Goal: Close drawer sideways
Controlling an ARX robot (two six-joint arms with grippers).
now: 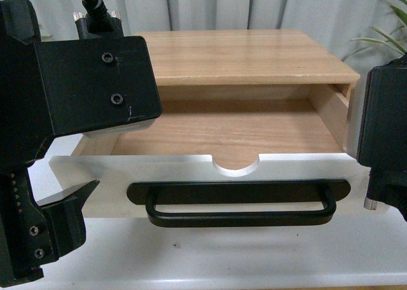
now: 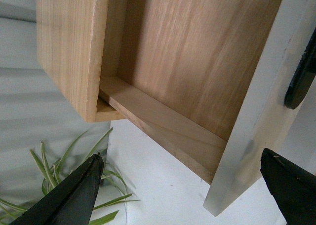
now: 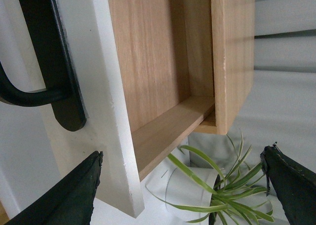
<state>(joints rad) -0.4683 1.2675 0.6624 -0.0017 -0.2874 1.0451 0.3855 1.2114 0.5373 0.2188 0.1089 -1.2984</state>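
The drawer (image 1: 191, 175) stands pulled far out of the wooden cabinet (image 1: 248, 55). Its white front carries a long black bar handle (image 1: 241, 204) and a half-round notch (image 1: 236, 166). My left gripper (image 1: 67, 175) is open at the drawer's left end. In the left wrist view the white front's end (image 2: 256, 126) lies between the open fingers of the gripper (image 2: 181, 185), nearer one finger (image 2: 289, 185). My right gripper (image 1: 381, 163) is open at the right end. In the right wrist view the front's end (image 3: 103, 87) lies between the gripper's (image 3: 182, 185) fingers, nothing held.
The cabinet stands on a white table (image 1: 222, 258). A green plant (image 1: 388, 35) in a white pot (image 3: 182, 195) stands to the right behind the cabinet, and another plant shows in the left wrist view (image 2: 64, 185). Grey curtains hang behind.
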